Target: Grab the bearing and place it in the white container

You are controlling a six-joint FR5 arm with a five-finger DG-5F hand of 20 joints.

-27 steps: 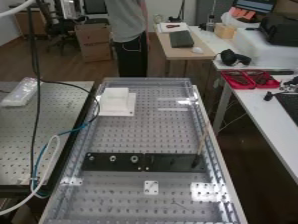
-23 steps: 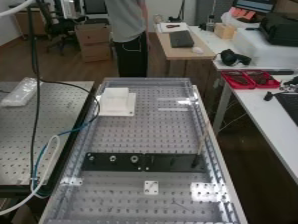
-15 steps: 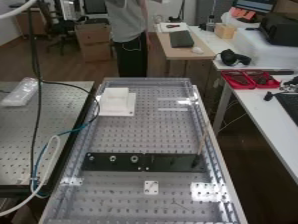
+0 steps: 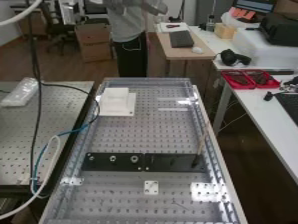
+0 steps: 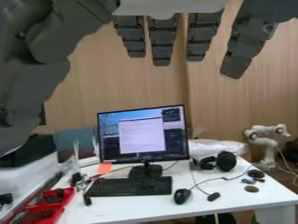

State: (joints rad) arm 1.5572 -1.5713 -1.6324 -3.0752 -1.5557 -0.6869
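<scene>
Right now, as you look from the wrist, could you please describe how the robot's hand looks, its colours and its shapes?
The hand is dark grey, with blocky, segmented fingers. They narrow towards blunt, squared tips and carry darker plates on their faces, with small round screw-like details. A smooth, pale casing lies at their base.

Perhaps three rings (image 4: 134,159) (tiny), one container (image 4: 116,101), two trays (image 4: 229,74).

In the high view, a grey table (image 4: 143,135), dotted with rows of holes, runs from mid-frame to the bottom edge; on it, the white container (image 4: 116,102) sits left of centre, near the table's far end; a long black plate (image 4: 159,162) lies crosswise below centre; a small white plate (image 4: 151,187) lies lower still, near the bottom centre.
</scene>
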